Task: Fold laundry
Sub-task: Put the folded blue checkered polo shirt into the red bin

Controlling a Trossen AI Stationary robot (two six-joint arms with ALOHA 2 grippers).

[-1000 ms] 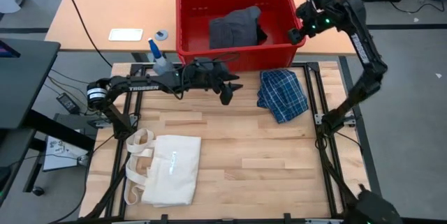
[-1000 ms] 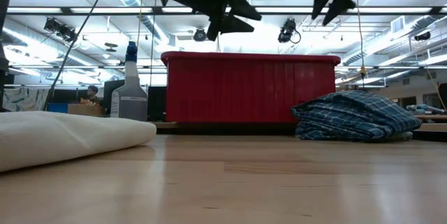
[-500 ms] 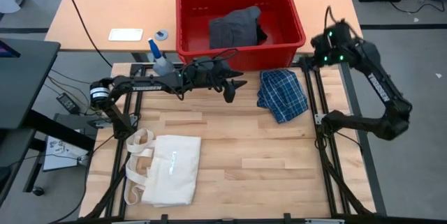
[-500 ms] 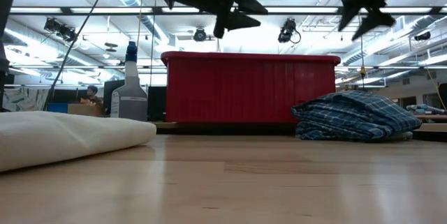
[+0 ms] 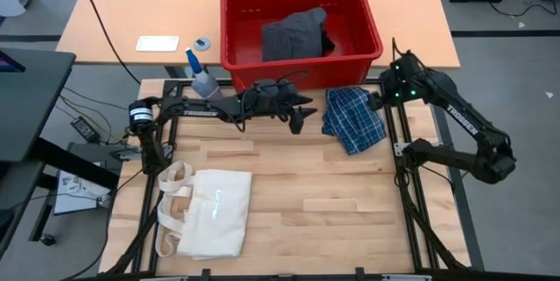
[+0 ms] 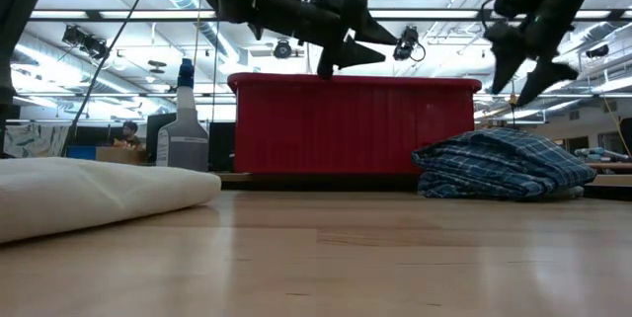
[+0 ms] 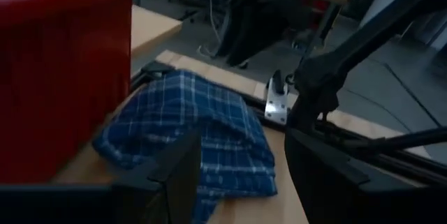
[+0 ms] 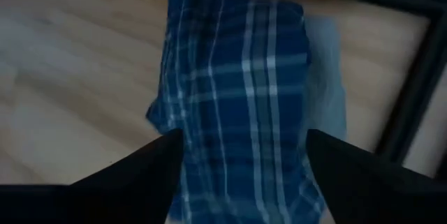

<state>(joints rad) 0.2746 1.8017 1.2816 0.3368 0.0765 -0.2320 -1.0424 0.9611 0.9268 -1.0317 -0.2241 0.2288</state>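
Note:
The blue-and-white plaid garment (image 5: 354,117) lies bunched on the wooden table at its far right, just in front of the red basket (image 5: 350,66). A dark charcoal garment (image 5: 293,36) lies inside the basket. My left gripper (image 5: 304,115) hovers open to the left of the plaid garment (image 7: 188,133), pointing at it almost level. My right gripper (image 5: 376,101) hangs open above the garment's right edge (image 8: 237,91), slanting down. In the low view the right (image 6: 513,85) gripper stands clear above the plaid garment (image 6: 504,164), the left one to the left of it.
A cream tote bag (image 5: 206,213) lies flat at the table's near left. A spray bottle (image 5: 199,71) stands at the far left edge beside the basket. The black frame rail (image 5: 394,132) runs along the table's right side. Bare wood (image 5: 297,185) lies in the middle.
My right gripper has come down from above the basket's right end, toward the near edge, and now hangs just over the plaid garment's right side. My left gripper has moved right and a little down toward the same garment. The garment has not moved.

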